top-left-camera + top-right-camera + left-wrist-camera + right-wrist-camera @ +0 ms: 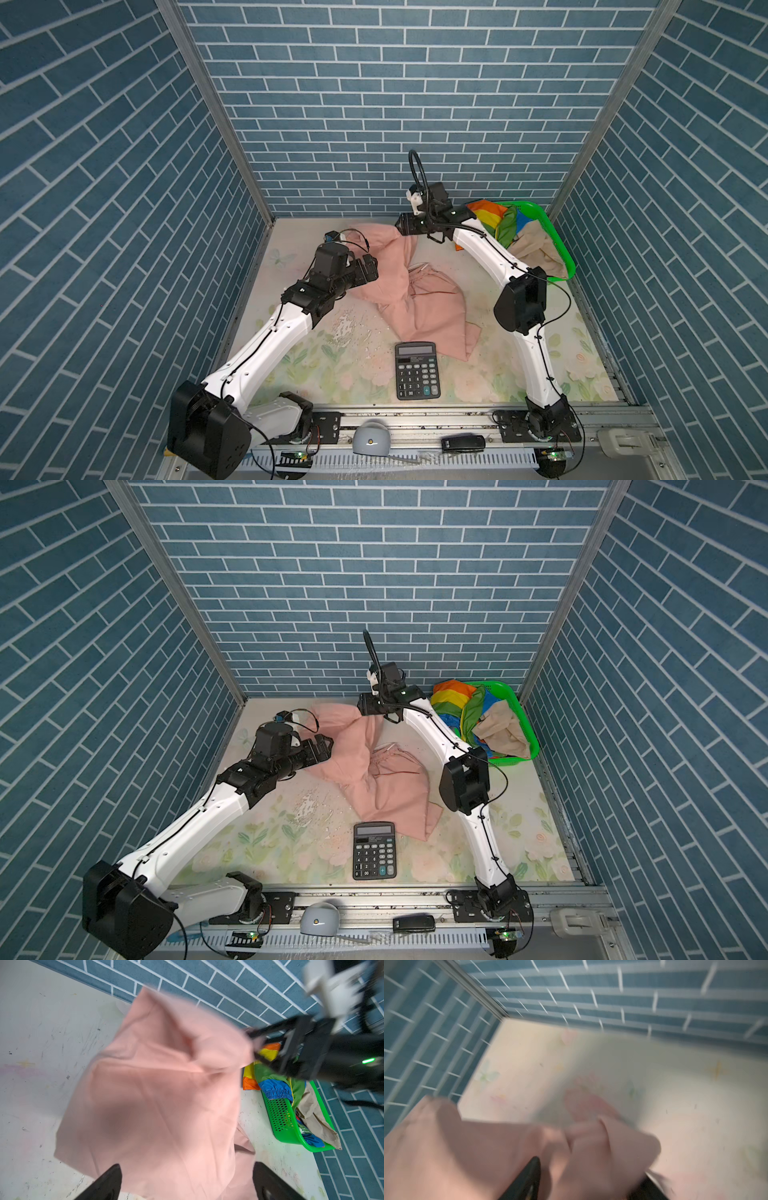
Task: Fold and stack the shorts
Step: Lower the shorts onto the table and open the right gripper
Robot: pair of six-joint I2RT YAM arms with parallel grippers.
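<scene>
The pale pink shorts [415,299] [374,771] lie crumpled across the middle of the table, their far corner raised. My right gripper [400,224] [360,706] is at that raised corner. Its jaws stand apart in the blurred right wrist view [591,1165], with pink cloth [488,1157] between them. My left gripper [372,268] [328,746] is open at the shorts' left edge, and pink cloth [166,1084] fills the space between its fingers [187,1167]. The rainbow-striped shorts [490,218] [268,1080] and the beige shorts [536,249] [318,1118] lie bunched in the basket.
The green mesh basket [524,204] [490,683] [278,1113] stands in the far right corner against the walls. A black calculator [417,370] [374,850] lies at the front centre, just beside the pink shorts' near hem. Blue brick walls enclose three sides.
</scene>
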